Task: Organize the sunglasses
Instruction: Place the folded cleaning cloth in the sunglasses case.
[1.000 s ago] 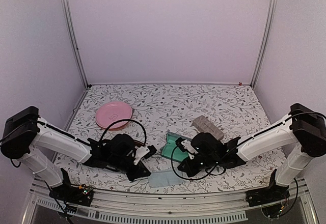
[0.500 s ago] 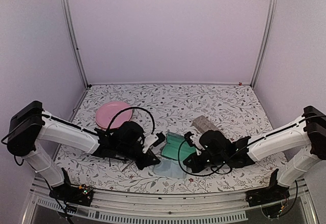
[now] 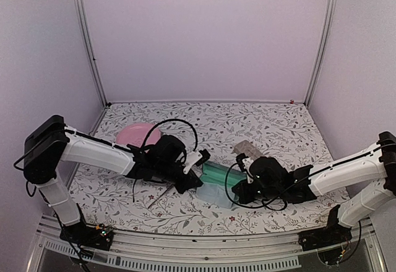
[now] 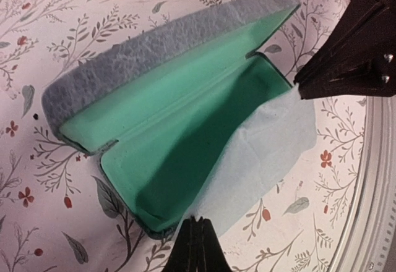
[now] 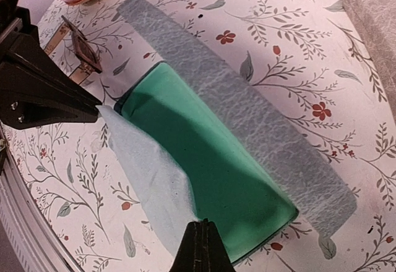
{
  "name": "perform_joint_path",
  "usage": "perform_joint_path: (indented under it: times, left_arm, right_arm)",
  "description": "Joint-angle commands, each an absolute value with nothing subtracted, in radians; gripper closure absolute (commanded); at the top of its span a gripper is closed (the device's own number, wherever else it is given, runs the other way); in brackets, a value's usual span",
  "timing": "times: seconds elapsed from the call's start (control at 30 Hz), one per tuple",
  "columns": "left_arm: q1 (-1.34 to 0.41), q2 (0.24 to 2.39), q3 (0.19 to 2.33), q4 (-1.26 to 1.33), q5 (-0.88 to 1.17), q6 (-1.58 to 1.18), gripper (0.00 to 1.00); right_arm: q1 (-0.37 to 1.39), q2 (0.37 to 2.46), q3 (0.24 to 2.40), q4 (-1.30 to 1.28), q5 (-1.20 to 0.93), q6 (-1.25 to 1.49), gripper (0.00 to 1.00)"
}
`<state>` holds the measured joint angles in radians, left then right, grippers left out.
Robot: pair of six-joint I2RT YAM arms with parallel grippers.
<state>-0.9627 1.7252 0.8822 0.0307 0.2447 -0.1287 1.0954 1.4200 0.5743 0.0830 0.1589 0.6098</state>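
Note:
The blue-grey case lies open at mid-table, its green lining facing up with nothing in it. A pale blue cloth hangs stretched between both grippers along the case's near edge, partly over the lining. My left gripper is shut on one corner of it, and my right gripper is shut on the opposite corner. Dark-framed sunglasses with brownish lenses lie on the table left of the case, seen as a thin dark shape from above.
A pink plate sits at the back left. A closed grey-brown case lies just behind and right of the open case. The table carries a floral-patterned cover, with metal frame rails along its front and sides.
Both grippers have carried the cloth from near the table's front edge, away and to the right, onto the open case. The left arm's move has uncovered the dark sunglasses.

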Motion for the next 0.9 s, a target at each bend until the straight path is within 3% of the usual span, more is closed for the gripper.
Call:
perform_joint_path:
  times: [0.0, 0.87]
  left_arm:
    - [-0.944, 1.767, 0.937, 0.017, 0.226, -0.090, 1.00]
    - [-0.927, 1.830, 1.010, 0.035, 0.161, -0.077, 1.00]
  right_arm:
    - [1.083, 1.400, 0.570, 0.057, 0.248, 0.623, 1.00]
    - [1.080, 1.447, 0.627, 0.029, 0.324, 0.588, 1.00]
